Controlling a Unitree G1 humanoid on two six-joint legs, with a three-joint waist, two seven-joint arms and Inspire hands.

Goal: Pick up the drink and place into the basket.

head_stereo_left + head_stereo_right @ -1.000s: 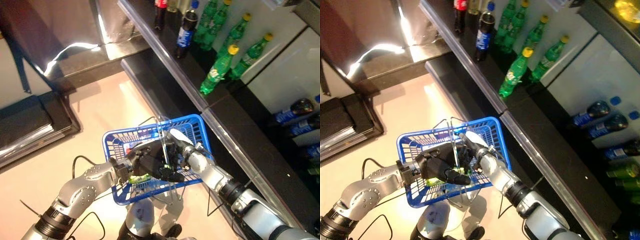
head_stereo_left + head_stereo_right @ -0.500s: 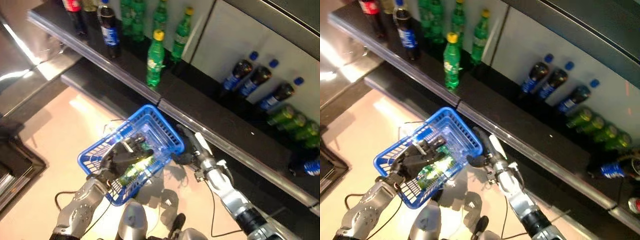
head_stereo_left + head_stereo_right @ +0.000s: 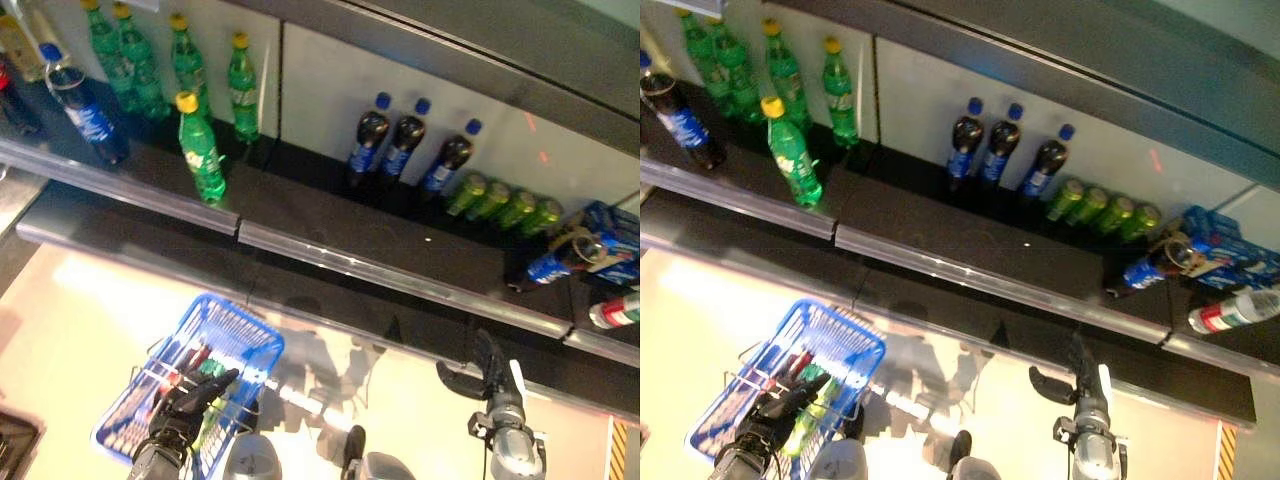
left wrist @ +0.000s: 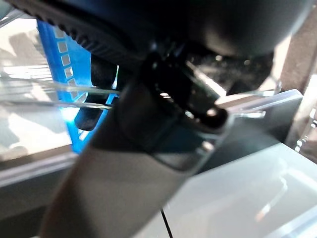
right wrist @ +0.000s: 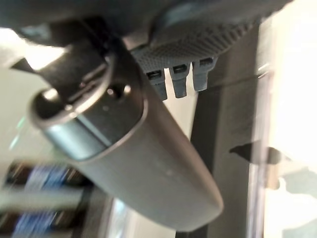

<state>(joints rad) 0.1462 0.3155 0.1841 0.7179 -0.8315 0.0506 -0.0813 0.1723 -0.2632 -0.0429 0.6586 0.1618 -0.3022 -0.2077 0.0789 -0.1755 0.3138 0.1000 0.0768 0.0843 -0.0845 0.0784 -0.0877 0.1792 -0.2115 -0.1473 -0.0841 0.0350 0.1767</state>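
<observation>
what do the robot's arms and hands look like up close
Both hands are dark, almost black. The right hand sits on a silver-grey wrist and carries a white cover along one side. In its wrist view, a smooth dark grey rounded thumb stands beside a textured black palm. The left hand is black too, on a grey forearm, seen against the blue plastic basket.

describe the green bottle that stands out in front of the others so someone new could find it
Start at the dark shelf that runs across the upper part of the head views, and go to its left end, where green bottles line the back wall. One green bottle with a yellow cap stands alone, forward of that row near the shelf's front edge, left of the dark cola bottles.
</observation>
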